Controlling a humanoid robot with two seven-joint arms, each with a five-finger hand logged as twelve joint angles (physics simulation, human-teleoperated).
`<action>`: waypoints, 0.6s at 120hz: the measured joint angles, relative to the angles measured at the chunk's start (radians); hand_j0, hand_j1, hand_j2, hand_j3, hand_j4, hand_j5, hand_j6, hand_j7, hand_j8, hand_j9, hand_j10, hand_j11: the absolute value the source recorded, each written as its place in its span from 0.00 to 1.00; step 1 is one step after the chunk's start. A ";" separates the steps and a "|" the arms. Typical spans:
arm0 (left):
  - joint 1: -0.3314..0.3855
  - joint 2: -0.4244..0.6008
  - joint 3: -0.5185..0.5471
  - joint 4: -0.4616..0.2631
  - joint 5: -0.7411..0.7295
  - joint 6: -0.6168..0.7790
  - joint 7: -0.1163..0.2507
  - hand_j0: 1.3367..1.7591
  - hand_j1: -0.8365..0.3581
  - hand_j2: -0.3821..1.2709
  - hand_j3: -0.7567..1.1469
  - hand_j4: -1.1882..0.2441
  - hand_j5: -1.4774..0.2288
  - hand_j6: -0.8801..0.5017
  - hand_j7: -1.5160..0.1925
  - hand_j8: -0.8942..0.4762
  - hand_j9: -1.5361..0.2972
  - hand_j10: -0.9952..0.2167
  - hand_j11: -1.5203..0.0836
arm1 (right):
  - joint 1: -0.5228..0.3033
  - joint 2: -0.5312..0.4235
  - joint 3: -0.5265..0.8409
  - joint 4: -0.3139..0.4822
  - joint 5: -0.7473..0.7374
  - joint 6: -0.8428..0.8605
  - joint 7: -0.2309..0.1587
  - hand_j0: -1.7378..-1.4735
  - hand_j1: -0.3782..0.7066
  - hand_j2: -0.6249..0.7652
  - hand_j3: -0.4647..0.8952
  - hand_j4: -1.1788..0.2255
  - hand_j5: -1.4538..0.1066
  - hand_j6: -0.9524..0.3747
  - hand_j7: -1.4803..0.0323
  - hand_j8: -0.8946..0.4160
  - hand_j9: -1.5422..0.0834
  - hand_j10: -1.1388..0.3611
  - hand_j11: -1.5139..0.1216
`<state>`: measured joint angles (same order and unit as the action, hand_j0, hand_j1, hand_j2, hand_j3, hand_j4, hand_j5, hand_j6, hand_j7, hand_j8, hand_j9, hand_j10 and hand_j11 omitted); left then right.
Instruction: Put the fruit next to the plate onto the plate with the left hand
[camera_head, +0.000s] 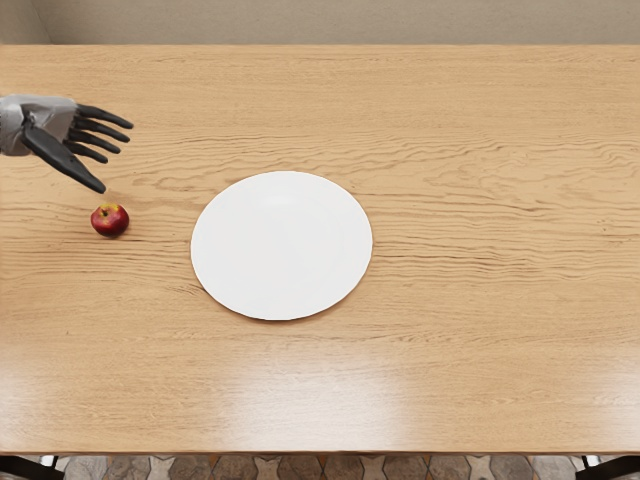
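Left hand is up by the surface's left edge, fingers spread wide, holding nothing. Small red apple sits just below it, left of the white plate, not touching. Step 1, reaching. Next I gotta drop down & wrap my fingers round it.

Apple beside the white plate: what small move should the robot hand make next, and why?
Probably bring the left robot hand down and a little nearer to the apple. The hand is open and holds nothing, and in the picture it is above and left of the apple. The apple lies on the table, left of the plate and not yet on it.
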<state>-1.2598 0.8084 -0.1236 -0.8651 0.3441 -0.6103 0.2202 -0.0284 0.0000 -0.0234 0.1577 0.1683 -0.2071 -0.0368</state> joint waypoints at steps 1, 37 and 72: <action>0.002 0.000 0.000 -0.001 0.000 0.000 0.000 0.76 0.75 0.26 0.40 0.66 0.68 0.46 0.70 0.47 0.66 0.62 0.75 | 0.000 0.000 0.000 0.000 0.000 0.000 0.000 0.30 0.07 0.44 0.34 0.81 0.90 0.69 0.95 0.65 0.92 0.73 0.90; -0.018 0.141 0.001 -0.442 0.232 0.071 0.181 0.76 0.74 0.26 0.40 0.66 0.68 0.46 0.70 0.47 0.66 0.61 0.75 | 0.001 0.000 0.002 -0.001 0.000 0.000 0.000 0.30 0.07 0.44 0.34 0.81 0.90 0.69 0.95 0.65 0.92 0.73 0.90; -0.011 0.025 0.053 -0.517 0.556 0.478 0.345 0.76 0.74 0.26 0.40 0.65 0.68 0.45 0.70 0.47 0.66 0.61 0.75 | 0.002 0.000 0.002 -0.003 0.000 0.000 0.000 0.30 0.07 0.44 0.34 0.81 0.90 0.69 0.95 0.65 0.92 0.73 0.90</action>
<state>-1.2708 0.8331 -0.0703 -1.3823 0.8997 -0.1325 0.5649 -0.0267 0.0000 -0.0215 0.1551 0.1687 -0.2071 -0.0368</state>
